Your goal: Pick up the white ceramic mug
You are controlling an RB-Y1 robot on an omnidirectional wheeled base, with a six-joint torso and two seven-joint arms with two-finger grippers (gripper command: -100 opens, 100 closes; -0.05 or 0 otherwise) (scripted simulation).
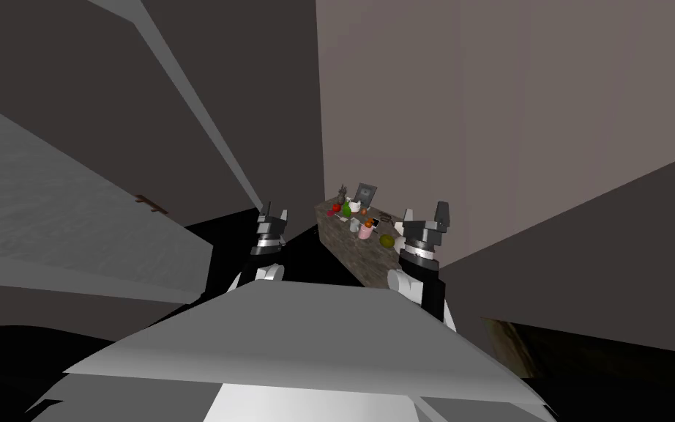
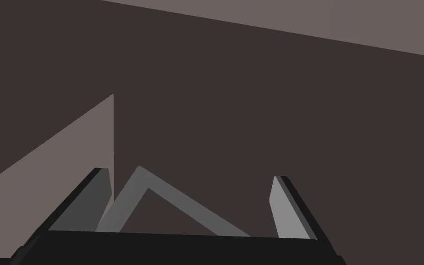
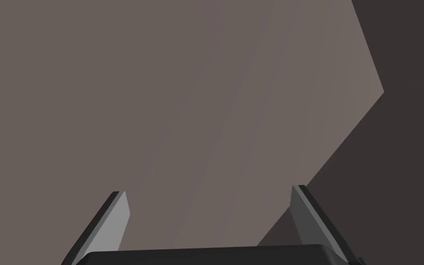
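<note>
Far ahead stands a narrow table with a dark mottled top point(image 1: 349, 253), crowded with small things. Among them a small white vessel point(image 1: 355, 207) sits near the far end, between a green item point(image 1: 346, 210) and an orange one point(image 1: 370, 221); it is too small to make out a handle. My left gripper point(image 1: 272, 215) is raised well short of the table's left side, open and empty point(image 2: 190, 174). Beside the table's right edge my right gripper point(image 1: 424, 216) is held up, also open and empty point(image 3: 209, 189).
Also on the table are a pink cup point(image 1: 365, 231), an olive round thing point(image 1: 386, 239), a red item point(image 1: 336, 209) and an upright grey frame point(image 1: 365, 193). A large grey slab point(image 1: 50, 212) lies to the left. Walls close in behind and to the right.
</note>
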